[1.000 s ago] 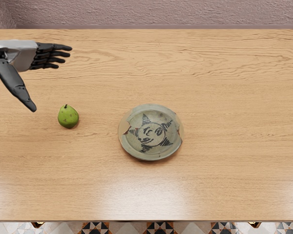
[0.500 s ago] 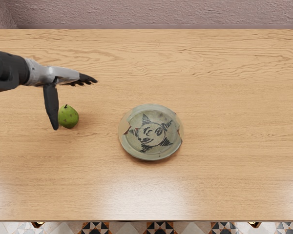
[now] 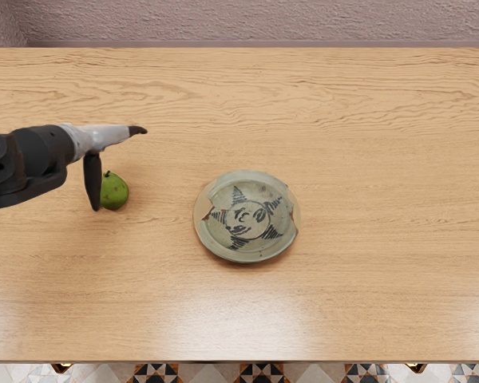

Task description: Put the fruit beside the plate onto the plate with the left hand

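From where I stand, the small green pear point(image 3: 116, 192) sits on the light wooden table point(image 3: 367, 120), well to the left of the round grey-green ceramic plate with the dark star pattern point(image 3: 201, 226). It is clear of the rim. The robot's left hand point(image 3: 96, 142) hovers over the fruit. Its dark fingers point(image 3: 134, 129) stretch out flat beyond the pear's far side, and the thumb hangs down just at the pear's left edge. The hand is unclenched and holds nothing. I cannot tell whether the thumb touches the skin. By my reckoning nothing is done yet: the grasp, the lift, the carry across to the plate and the release all remain.
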You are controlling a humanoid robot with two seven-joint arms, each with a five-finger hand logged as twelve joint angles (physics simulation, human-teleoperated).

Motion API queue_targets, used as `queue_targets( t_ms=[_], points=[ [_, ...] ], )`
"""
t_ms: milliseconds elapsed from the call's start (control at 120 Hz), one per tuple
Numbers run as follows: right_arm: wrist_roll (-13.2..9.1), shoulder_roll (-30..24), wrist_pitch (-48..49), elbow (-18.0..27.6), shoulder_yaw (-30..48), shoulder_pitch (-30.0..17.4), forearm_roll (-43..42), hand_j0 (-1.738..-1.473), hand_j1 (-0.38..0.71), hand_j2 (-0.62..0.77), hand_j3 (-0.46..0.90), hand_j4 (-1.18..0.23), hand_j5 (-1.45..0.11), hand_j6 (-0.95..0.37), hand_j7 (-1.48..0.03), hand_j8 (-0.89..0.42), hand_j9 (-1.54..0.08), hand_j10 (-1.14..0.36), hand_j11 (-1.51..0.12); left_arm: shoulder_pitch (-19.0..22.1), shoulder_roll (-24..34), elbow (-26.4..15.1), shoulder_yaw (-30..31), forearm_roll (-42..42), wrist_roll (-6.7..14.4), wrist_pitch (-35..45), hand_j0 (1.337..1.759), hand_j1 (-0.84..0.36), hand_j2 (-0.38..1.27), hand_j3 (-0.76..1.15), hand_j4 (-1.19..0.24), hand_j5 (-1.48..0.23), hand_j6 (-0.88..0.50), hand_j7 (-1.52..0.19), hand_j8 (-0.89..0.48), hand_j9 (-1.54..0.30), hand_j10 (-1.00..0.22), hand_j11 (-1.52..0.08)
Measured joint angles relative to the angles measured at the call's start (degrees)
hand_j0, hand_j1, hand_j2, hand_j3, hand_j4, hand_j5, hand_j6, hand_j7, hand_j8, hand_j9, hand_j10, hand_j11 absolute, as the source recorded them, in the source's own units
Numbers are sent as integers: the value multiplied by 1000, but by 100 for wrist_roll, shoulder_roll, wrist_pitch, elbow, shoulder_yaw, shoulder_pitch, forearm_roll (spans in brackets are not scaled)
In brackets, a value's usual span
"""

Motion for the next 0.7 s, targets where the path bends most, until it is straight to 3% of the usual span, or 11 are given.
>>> queue_targets(
  t_ms=[283,700],
  points=[
    [1,0,0,0,-7,-5,0,-1658,-349,0,0,0,0,0,0,0,0,0,0,293,-150,107,111,320,0,163,1658,261,17,0,-80,-98,-81,-98,-81,-98,-79,-98],
    [1,0,0,0,-5,-7,0,-1658,-349,0,0,0,0,0,0,0,0,0,0,252,-526,627,199,506,0,224,1658,142,38,0,-179,-227,-181,-227,-180,-227,-178,-227]
  ],
)
